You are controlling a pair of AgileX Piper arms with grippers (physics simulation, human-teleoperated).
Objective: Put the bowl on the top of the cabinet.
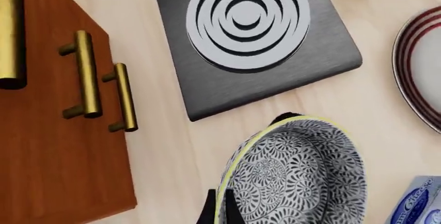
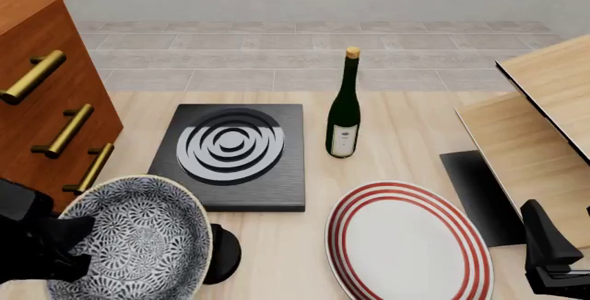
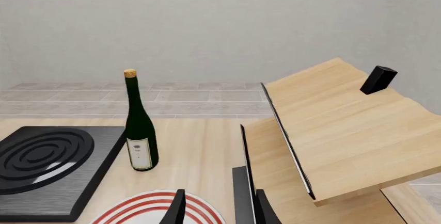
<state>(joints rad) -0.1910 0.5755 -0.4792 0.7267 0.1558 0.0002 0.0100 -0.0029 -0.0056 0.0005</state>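
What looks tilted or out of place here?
The bowl is tilted steeply on its edge, held by the left gripper above the table, not flat. The wine bottle stands upright; the plate lies flat.

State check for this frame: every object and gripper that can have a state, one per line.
bowl: held tilted at its rim by the left gripper, off the table
left gripper: shut on the bowl's rim
right gripper: open, holding nothing
cabinet: drawers closed, nothing visible on its top
wine bottle: upright, corked
plate: flat on the table, nothing on it
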